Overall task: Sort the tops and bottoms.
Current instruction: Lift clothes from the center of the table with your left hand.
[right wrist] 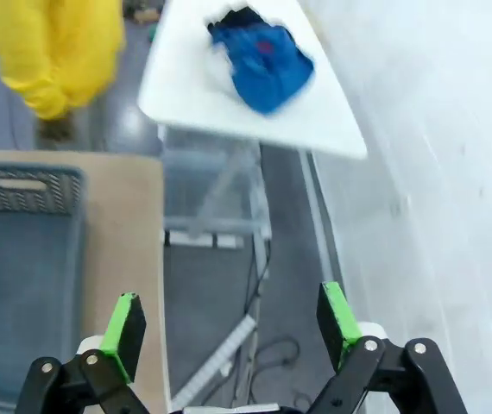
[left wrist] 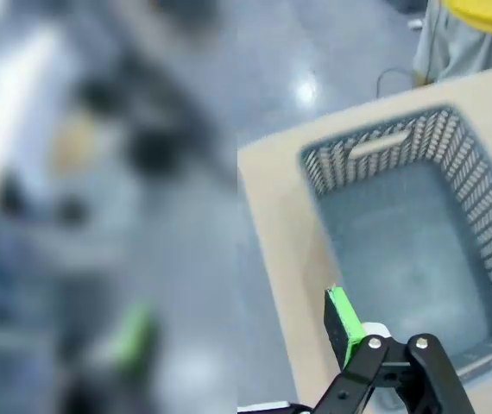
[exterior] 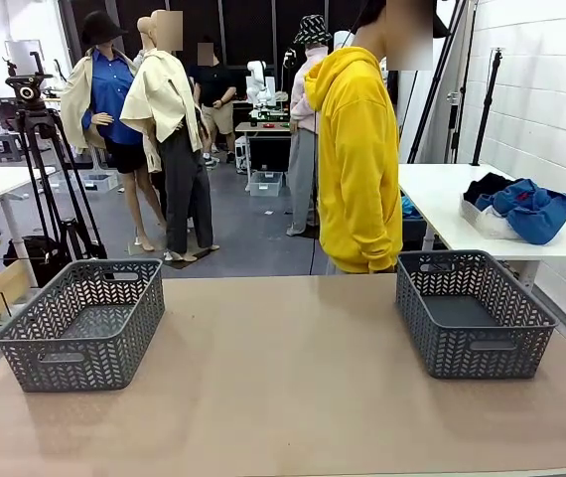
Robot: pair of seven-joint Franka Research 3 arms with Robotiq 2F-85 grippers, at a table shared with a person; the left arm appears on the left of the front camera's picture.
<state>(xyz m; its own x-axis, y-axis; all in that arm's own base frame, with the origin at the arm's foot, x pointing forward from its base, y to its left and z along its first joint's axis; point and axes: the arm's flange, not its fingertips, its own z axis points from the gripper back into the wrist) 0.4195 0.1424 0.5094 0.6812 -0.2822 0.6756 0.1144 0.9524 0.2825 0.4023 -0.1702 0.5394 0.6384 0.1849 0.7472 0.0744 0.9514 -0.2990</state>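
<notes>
Left gripper [left wrist: 238,329] and right gripper [right wrist: 230,323] gape empty. A bright blue cloth top [exterior: 531,209] lies on the far-right white table [exterior: 442,199].

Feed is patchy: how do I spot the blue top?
Find the white side table right of the person in yellow. A clothes pile lies on it. The blue top is its only bright blue piece, beside white cloth and near-black cloth.

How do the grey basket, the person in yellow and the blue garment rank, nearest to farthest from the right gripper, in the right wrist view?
1. Grey basket, lower left, beside the right gripper.
2. Person in yellow, upper left, and blue garment, top: too close to call.
</notes>
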